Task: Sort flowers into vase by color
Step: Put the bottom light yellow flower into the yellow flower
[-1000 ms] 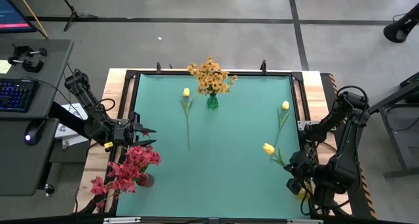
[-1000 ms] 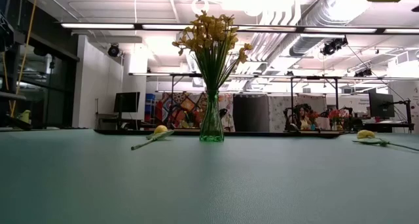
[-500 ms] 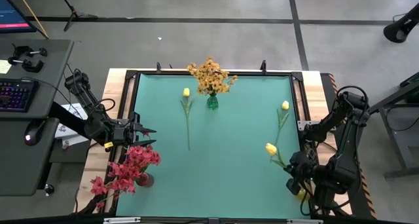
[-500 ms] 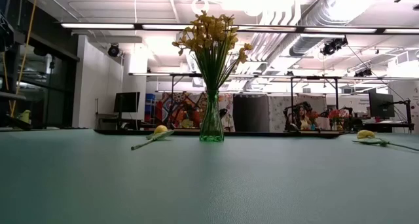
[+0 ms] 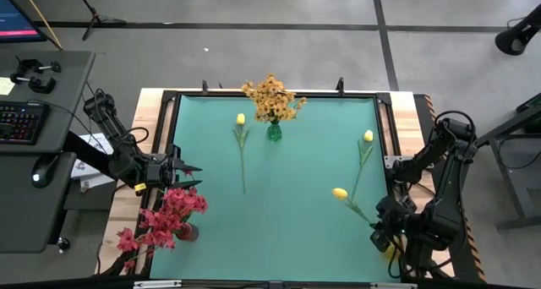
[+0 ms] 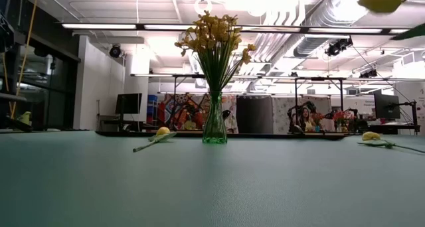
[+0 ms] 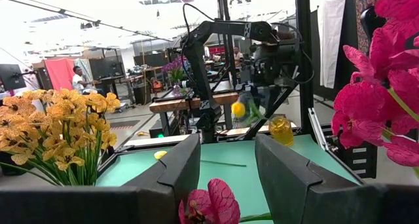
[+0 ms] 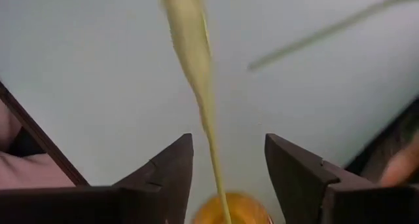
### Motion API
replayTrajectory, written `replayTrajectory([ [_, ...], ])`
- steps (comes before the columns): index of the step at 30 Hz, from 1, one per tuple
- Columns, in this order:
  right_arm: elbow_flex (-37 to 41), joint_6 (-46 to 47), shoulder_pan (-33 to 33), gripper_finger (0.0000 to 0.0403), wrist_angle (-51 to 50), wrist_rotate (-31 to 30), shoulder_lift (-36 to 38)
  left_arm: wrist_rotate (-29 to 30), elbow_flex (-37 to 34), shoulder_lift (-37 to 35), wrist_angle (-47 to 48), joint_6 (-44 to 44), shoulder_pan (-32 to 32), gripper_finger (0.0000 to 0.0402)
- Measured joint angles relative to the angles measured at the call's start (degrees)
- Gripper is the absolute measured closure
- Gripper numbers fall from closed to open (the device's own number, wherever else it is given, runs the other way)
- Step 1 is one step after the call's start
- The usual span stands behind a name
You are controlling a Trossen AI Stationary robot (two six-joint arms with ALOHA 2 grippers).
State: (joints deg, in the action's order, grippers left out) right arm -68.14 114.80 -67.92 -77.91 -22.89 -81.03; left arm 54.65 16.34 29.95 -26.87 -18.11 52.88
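At the lower right of the high view, the right hand (image 5: 382, 236) has its fingers apart, a yellow tulip (image 5: 340, 193) stem running loose between them. The left hand (image 5: 191, 176) waits open at the bench's (image 5: 296, 230) left edge beside the red-pink flowers (image 5: 165, 220). Orange sprays (image 5: 272, 97) stand in a green vase (image 5: 274, 132) at upper centre.

An open-plan robotics lab: exposed ceiling ducts (image 6: 312, 18), monitors (image 6: 129, 103) on far workbenches, a keyboard (image 5: 19, 120) beside the rig.

Vase (image 5: 274, 133) at table's (image 5: 287, 230) far edge (flowers (image 5: 242, 145) flanking it).
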Motion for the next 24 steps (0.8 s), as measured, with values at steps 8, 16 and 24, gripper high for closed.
replayTrajectory([
  [8, 0.00, 0.72, -0.02, 0.0215, 0.29, 3.64, 0.00, 0.00, 0.00, 0.00, 0.01, 0.04, 0.00, 0.0266],
  [16, 0.02, 1.81, 0.39, 0.0215, 0.31, 5.61, 0.00, 0.00, 0.00, 0.02, 0.00, 0.04, 0.00, 0.0266],
  [24, 10.33, -2.12, 7.80, 0.0214, 14.73, 12.98, -0.07, 0.00, 0.00, 0.02, 0.00, 0.02, 0.00, 0.0266],
])
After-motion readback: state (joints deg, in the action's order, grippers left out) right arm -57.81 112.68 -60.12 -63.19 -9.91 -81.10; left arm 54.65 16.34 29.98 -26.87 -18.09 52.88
